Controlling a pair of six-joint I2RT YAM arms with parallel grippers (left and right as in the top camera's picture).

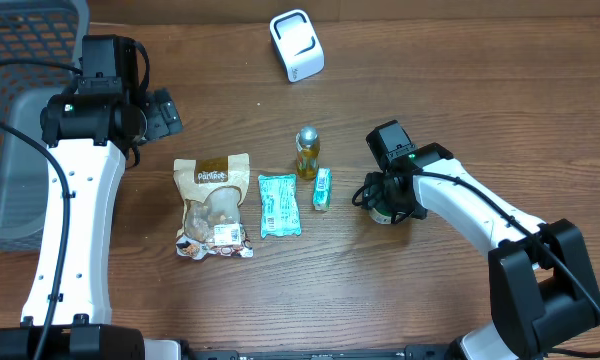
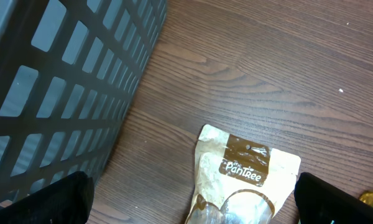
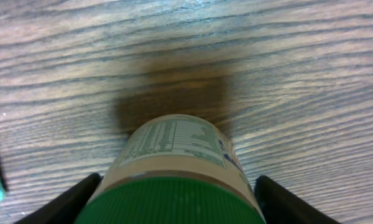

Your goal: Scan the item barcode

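Note:
A jar with a green lid and a cream label (image 3: 174, 146) stands upright on the wood table, just right of the row of items; from overhead only a sliver of it (image 1: 381, 214) shows under the arm. My right gripper (image 3: 174, 205) is lowered over it, open, with one dark finger (image 3: 68, 202) on each side of the lid and close to it. The white scanner (image 1: 297, 45) sits at the back centre. My left gripper (image 2: 193, 199) hovers wide open, holding nothing, above the top of a Pantree snack pouch (image 2: 248, 168).
A grey mesh basket (image 1: 20, 100) fills the back left beside the left arm. On the table lie the snack pouch (image 1: 213, 205), a teal packet (image 1: 278, 205), a small teal box (image 1: 322, 189) and a silver-capped bottle (image 1: 307, 152).

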